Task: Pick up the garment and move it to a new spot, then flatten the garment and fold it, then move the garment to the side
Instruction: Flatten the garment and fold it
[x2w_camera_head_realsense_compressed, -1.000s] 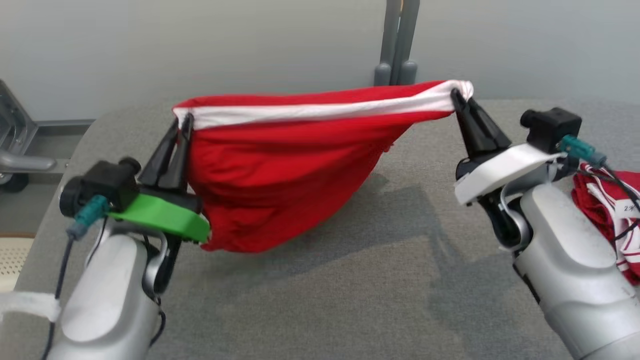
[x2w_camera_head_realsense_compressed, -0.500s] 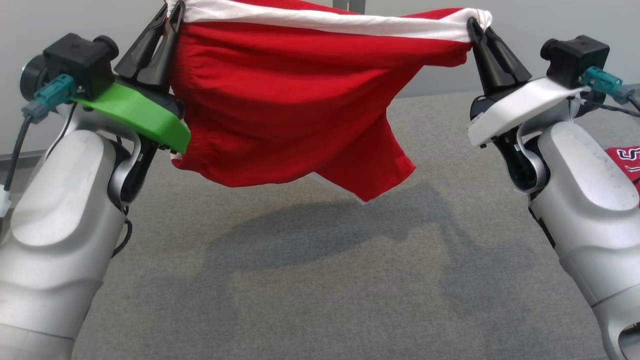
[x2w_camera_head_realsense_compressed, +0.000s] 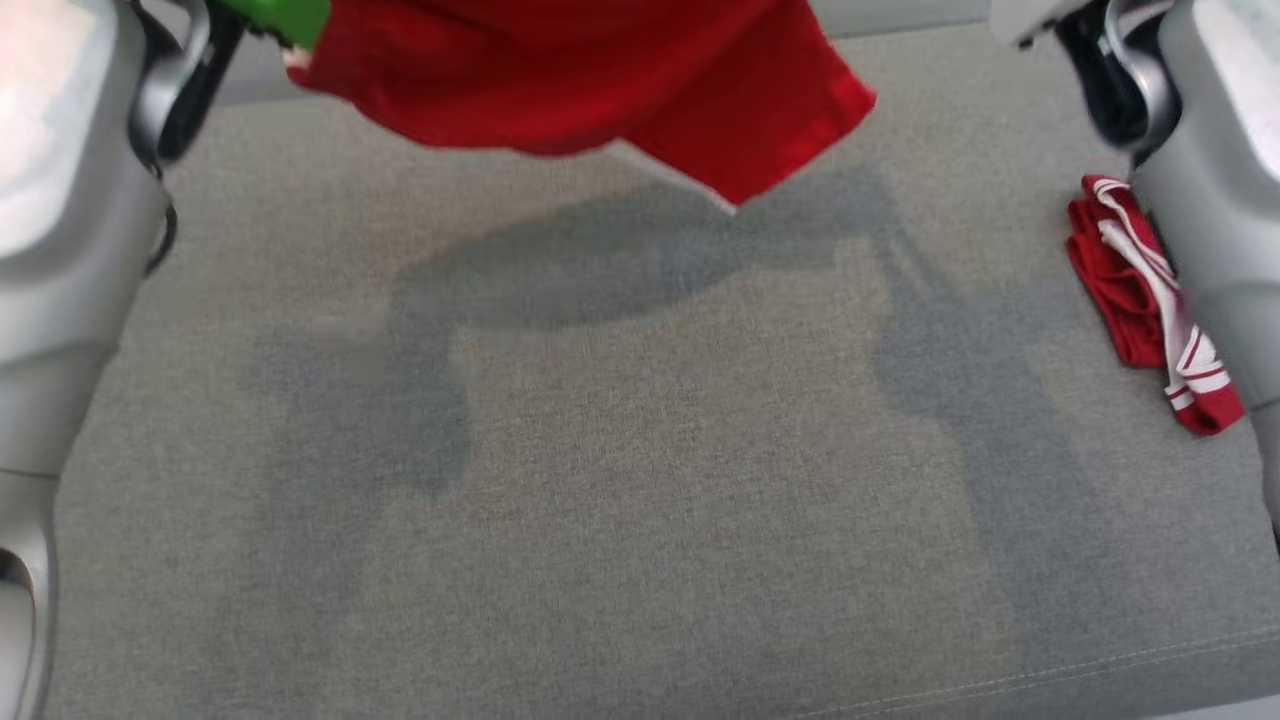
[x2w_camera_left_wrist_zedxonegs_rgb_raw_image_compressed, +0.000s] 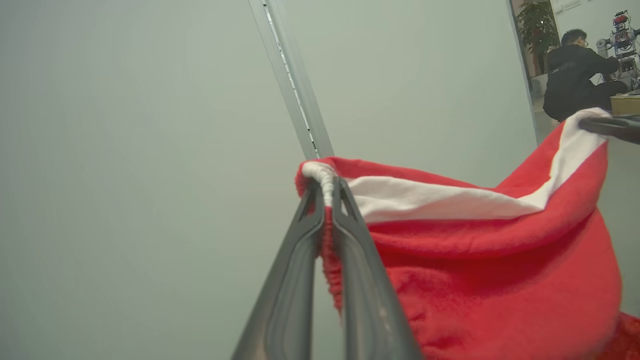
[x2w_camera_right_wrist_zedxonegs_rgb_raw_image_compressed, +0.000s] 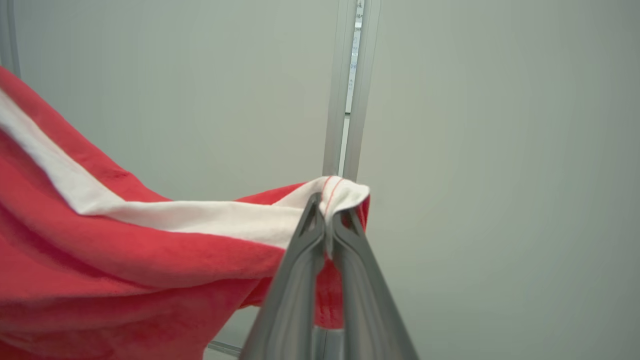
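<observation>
Both jaws tight on the airborne red garment (x2w_camera_left_wrist_zedxonegs_rgb_raw_image_compressed: 500, 270)

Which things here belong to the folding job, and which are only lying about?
Job: red garment, hanging above the grey table; left gripper and right gripper, each shut on its white band.
Lying about: red-and-white cloth at the table's right edge; person sitting far behind.

broad open grey tabletop (x2w_camera_head_realsense_compressed: 640, 480) under the hanging red garment (x2w_camera_head_realsense_compressed: 600, 70); folded red-white cloth (x2w_camera_head_realsense_compressed: 1140, 290) blocks the right edge.
</observation>
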